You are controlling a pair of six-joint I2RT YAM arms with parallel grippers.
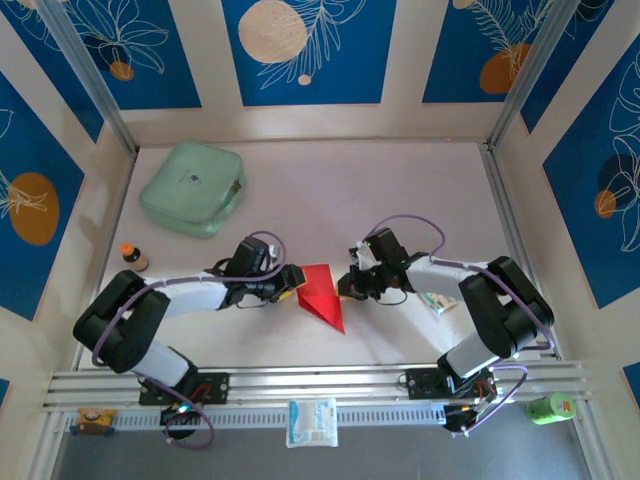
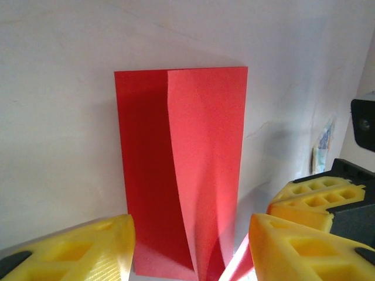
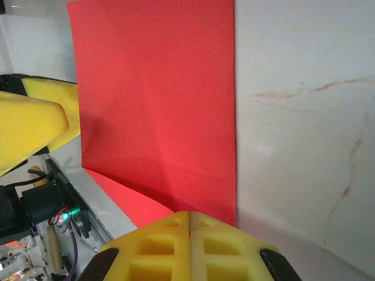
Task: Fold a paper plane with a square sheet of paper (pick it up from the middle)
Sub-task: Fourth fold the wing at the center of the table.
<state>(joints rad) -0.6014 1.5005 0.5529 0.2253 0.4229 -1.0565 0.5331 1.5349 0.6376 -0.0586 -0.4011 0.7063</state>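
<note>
Top external view: we find the square sheet of paper (image 1: pixel 322 293) lying part-folded on the tabletop (image 1: pixel 420 190), directly between the left gripper (image 1: pixel 294 281) and the right gripper (image 1: pixel 347 286). Each gripper meets one side edge of it. The outline narrows to a point on the side nearer the arm bases.

Left wrist view: the left gripper (image 2: pixel 190 252) stands about half open, its yellow fingers (image 2: pixel 76 252) apart. The sheet starts between them and runs straight ahead. It shows as a long strip with one flap raised and bowed along the crease, not pressed flat. The right gripper's closed fingers (image 2: pixel 313 199) sit just beside the strip's near corner, to the right of this gripper.

Right wrist view: the right gripper (image 3: pixel 190 243) is fully closed, pads together. The sheet's near edge reaches the fingertips, and a lower layer shows beneath it. We cannot tell whether the edge is pinched or merely touched.

Assessment: we judge the paper very light, thin and limp, and prone to spring open at an unset crease. It is likely to slide on the smooth tabletop and to crumple or tear under a hard pinch. We would take hold at the middle of the fold line, a shallow grip over both layers, while the other gripper pins the free edge.
</note>
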